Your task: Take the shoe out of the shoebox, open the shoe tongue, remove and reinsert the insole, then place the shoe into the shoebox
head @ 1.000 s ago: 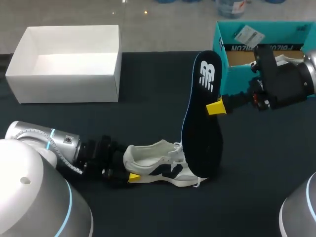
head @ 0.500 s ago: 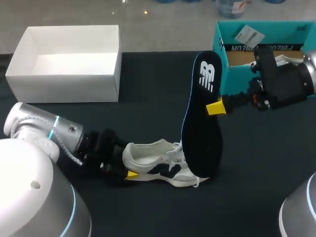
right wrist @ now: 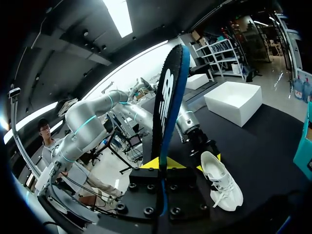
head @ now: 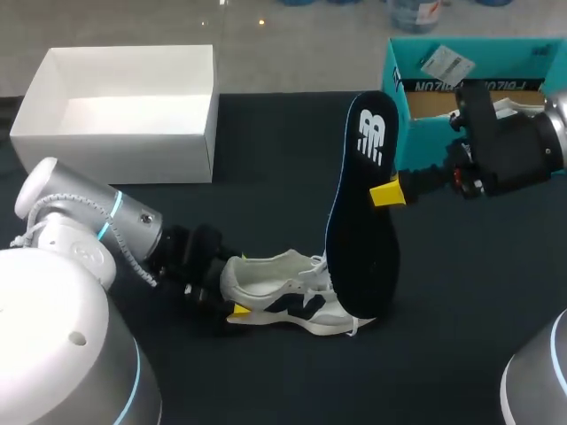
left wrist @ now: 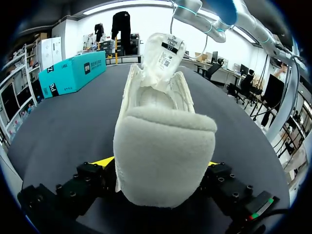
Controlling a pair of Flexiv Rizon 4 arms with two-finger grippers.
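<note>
- Left arm (head: 97, 230) has swung since 1 s ago: its silver wrist link sits higher and nearer the white box (head: 124, 111), and the black wrist now slants down to the shoe.
- Shoe (head: 292, 288), insole (head: 363, 212) and right arm (head: 514, 150) look unchanged vs both earlier frames.
- Shoe sits upright on the dark table (head: 266, 142), heel toward the left arm, well apart from the white box.
- Left gripper (left wrist: 158, 163) pinches the shoe (left wrist: 163, 146) at the heel, one yellow tip each side; tongue stands up ahead of it.
- Right gripper (head: 385, 192) comes in level from the right, near the teal box (head: 469, 75), fingers clamped on the insole's edge.
- Insole stands near upright, lower end at the shoe's front.
- Right wrist view: insole (right wrist: 165, 112) rises edge-on between the tips of the right gripper (right wrist: 161, 165), with the shoe (right wrist: 222, 183) ahead and below.
</note>
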